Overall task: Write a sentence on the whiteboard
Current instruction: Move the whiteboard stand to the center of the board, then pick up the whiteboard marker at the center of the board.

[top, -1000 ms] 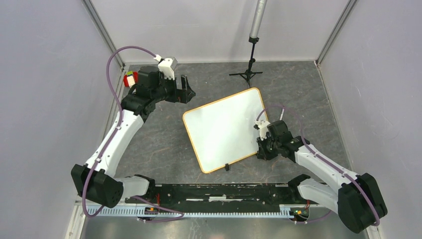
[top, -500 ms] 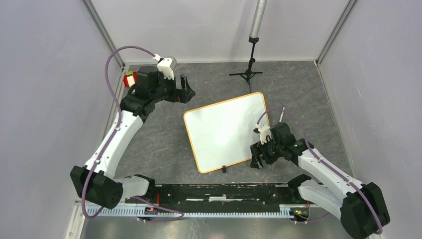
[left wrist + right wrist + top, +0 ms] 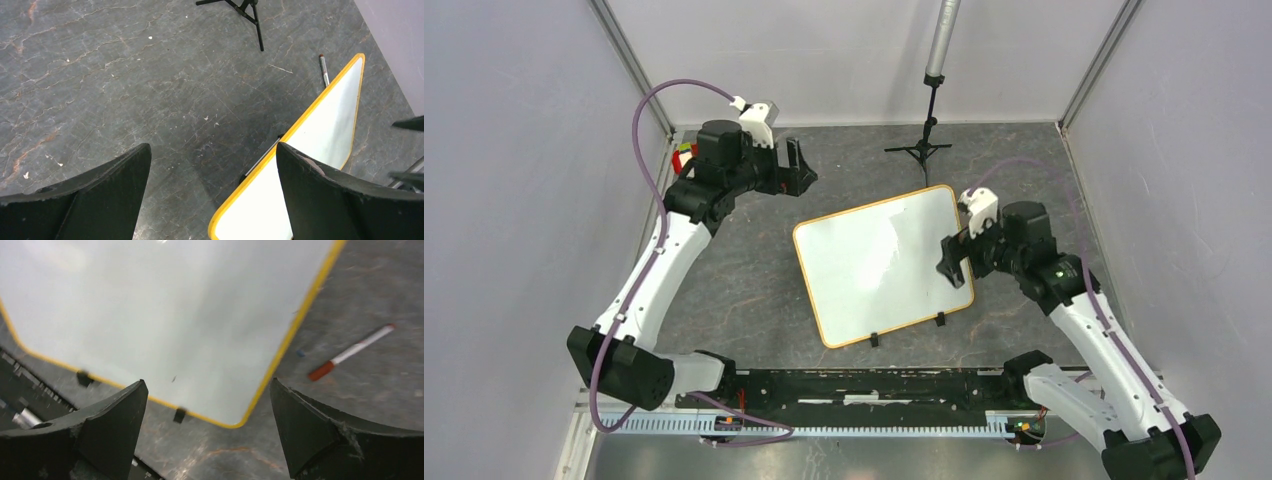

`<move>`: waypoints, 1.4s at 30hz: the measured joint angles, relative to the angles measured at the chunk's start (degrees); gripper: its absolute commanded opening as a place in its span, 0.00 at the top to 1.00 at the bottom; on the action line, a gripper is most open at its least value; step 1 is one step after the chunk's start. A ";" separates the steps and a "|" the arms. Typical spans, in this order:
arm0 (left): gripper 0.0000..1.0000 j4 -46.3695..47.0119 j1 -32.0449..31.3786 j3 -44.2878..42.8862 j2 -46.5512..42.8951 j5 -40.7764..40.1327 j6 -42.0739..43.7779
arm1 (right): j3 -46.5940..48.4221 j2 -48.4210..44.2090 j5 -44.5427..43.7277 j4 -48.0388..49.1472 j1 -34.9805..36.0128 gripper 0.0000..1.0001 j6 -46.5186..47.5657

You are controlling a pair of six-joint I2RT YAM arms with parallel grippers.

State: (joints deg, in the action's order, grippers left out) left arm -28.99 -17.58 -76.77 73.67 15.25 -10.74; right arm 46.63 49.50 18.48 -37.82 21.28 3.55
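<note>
Top view: the whiteboard lies flat and askew at mid-table, with two black clips on its near edge. The left gripper is at the far left, well apart from the board, jaws apart and empty. The right gripper is over the board's right edge. A tripod stand stands at the far side.

Left wrist view: jaws wide, nothing between them. A marker lies just beside the board's frame.

Right wrist view: jaws spread and empty. The board's surface is plain white. The red-capped marker lies on the table near the board's frame.
</note>
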 measured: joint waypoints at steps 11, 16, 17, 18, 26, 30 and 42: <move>0.00 -5.46 0.13 -9.70 8.83 -4.57 0.22 | 18.69 15.34 -4.76 -1.14 -12.44 0.02 5.29; 0.00 -10.10 0.48 -17.97 18.56 -8.00 1.53 | 17.57 21.90 -0.15 -1.70 -17.79 0.02 6.71; 0.00 -11.08 0.48 -19.41 20.39 -8.35 1.84 | 17.35 22.93 0.46 -1.68 -18.32 0.02 6.80; 0.00 -12.20 0.50 -21.24 22.86 -8.87 2.25 | 17.29 24.30 1.20 -1.66 -19.06 0.02 6.82; 0.00 -17.64 0.70 -23.91 31.12 -10.23 4.76 | 17.25 33.73 6.67 0.44 -28.17 0.02 7.19; 0.00 -20.87 1.38 -28.79 33.92 -10.45 6.51 | 17.33 36.46 6.75 1.20 -32.22 0.02 7.93; 0.00 -27.82 12.07 -38.93 38.75 -2.01 6.56 | 19.34 41.99 -4.26 2.27 -28.81 0.03 7.41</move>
State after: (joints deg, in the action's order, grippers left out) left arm -56.82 -5.52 -115.70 112.42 13.23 -4.19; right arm 65.98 91.48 14.22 -35.55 -7.53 10.96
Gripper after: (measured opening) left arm 0.994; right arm 0.979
